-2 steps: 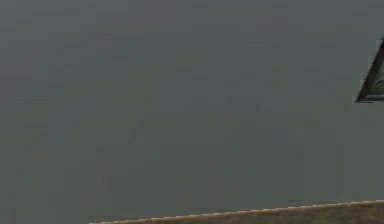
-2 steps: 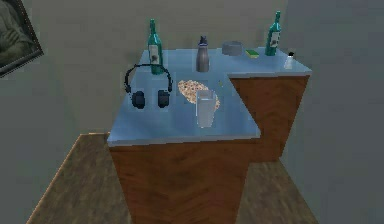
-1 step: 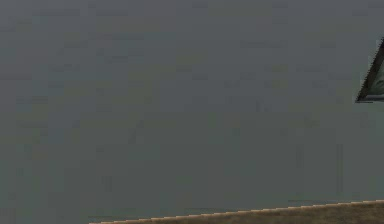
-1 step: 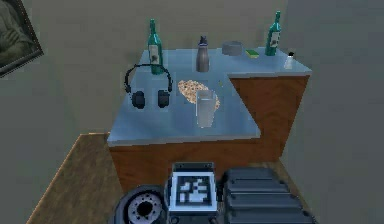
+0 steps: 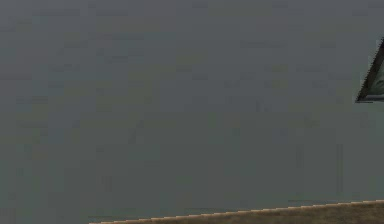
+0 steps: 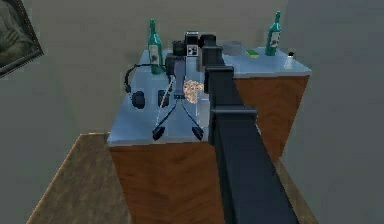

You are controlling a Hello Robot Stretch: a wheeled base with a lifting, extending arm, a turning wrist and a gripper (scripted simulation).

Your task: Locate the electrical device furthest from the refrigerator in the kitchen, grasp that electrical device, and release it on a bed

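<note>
A counter (image 6: pixel 135 125) with a pale blue-grey top and wooden sides stands in the arm side view. My arm's dark bar (image 6: pixel 235 140) reaches out over it from the bottom edge. The gripper (image 6: pixel 178 132) shows left of the bar, its two thin fingers (image 6: pixel 160 128) spread above the countertop. A small speckled round thing (image 6: pixel 190 92) lies by the gripper's body. A dark looped thing like headphones (image 6: pixel 140 85) rests on the counter just left of the fingers. A dark boxy object (image 6: pixel 190 46) sits near the arm's far end. I cannot tell whether the gripper holds anything.
Green bottles stand at the counter's back left (image 6: pixel 153 45) and back right (image 6: pixel 273 35). A framed picture (image 6: pixel 15 40) hangs on the wall at the left. Brown floor (image 6: pixel 75 190) lies beside the counter. The forward view faces a grey wall (image 5: pixel 180 100), with a dark triangular shape (image 5: pixel 374 75) at its right edge.
</note>
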